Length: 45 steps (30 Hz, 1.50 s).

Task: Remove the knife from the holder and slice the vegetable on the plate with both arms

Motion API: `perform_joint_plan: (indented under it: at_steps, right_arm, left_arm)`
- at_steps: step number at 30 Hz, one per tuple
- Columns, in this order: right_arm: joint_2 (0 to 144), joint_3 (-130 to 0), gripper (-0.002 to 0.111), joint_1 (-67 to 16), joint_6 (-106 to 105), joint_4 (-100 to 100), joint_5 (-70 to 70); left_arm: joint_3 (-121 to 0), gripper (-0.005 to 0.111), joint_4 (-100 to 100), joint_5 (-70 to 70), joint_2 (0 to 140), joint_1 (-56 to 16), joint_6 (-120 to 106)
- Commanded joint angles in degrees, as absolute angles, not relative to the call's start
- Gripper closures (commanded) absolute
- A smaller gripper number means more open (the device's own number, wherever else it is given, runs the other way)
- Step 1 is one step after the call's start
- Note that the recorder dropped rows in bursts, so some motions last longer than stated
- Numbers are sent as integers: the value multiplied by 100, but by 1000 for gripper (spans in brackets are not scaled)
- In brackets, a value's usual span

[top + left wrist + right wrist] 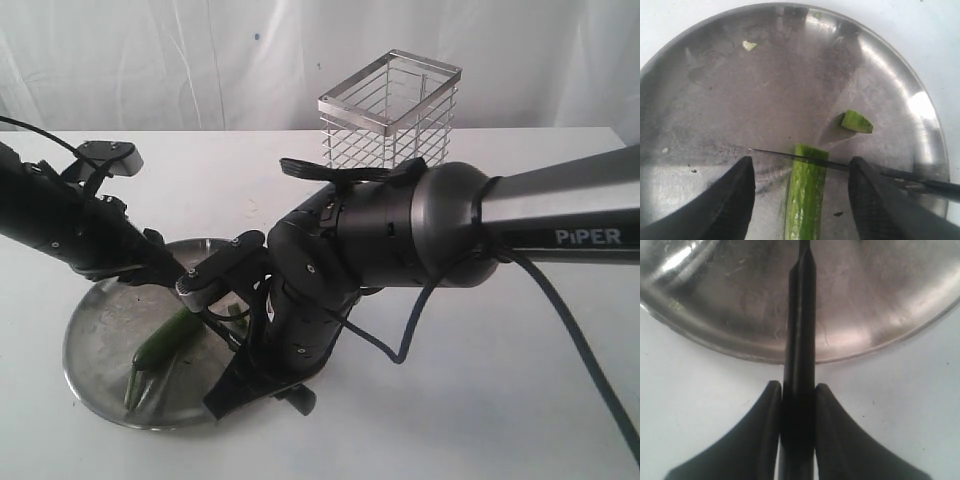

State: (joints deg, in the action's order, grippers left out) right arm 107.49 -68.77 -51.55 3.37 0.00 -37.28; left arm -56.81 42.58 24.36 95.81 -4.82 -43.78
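Observation:
The dark-green vegetable [804, 200] lies on the steel plate [705, 100], its cut end showing pale. My left gripper [801, 162] is open and straddles it, each finger [730, 200] standing clear of its sides. The black knife [790, 155] has its thin blade resting across the vegetable's cut end. A sliced-off piece [856, 121] sits just beyond it. My right gripper [799, 392] is shut on the knife [800, 330] by its handle, just off the plate's rim [865, 347]. In the exterior view the vegetable [165, 340] lies on the plate [90, 350] below both wrists.
The wire holder [392, 110] stands with nothing in it at the back of the white table. The bulky right arm [450, 235] reaches across the middle and hides the plate's right side. A small green scrap [748, 45] lies on the plate's far part.

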Motion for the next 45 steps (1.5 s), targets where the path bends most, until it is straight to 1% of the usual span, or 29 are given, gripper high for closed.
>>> perform_joint_plan:
  at_steps: [1, 8, 30, 33, 36, 45]
  right_arm:
    - [10727, -6857, 108, -5154, 274, 0, -3705]
    - [10731, -6857, 108, -5154, 274, 0, -3681]
    - [10731, -6857, 108, -5154, 274, 0, -3654]
    - [10731, -6857, 108, -5154, 274, 0, -3631]
    - [10731, -6857, 108, -5154, 274, 0, -3531]
    - [10741, -6857, 108, -5154, 274, 0, -3531]
  left_arm:
    - [-5663, 48, 4467, 2562, 9544, -562, -4503]
    - [-5663, 48, 4455, 2329, 9544, -859, -4655]
    - [-5663, 48, 4468, 2267, 9950, -872, -4701]
    - [-5663, 48, 4584, 2055, 10385, -938, -5035]
    - [-5663, 48, 4485, 2252, 10816, -987, -5115]
    - [-5674, 48, 4443, 2027, 9313, -977, -5103]
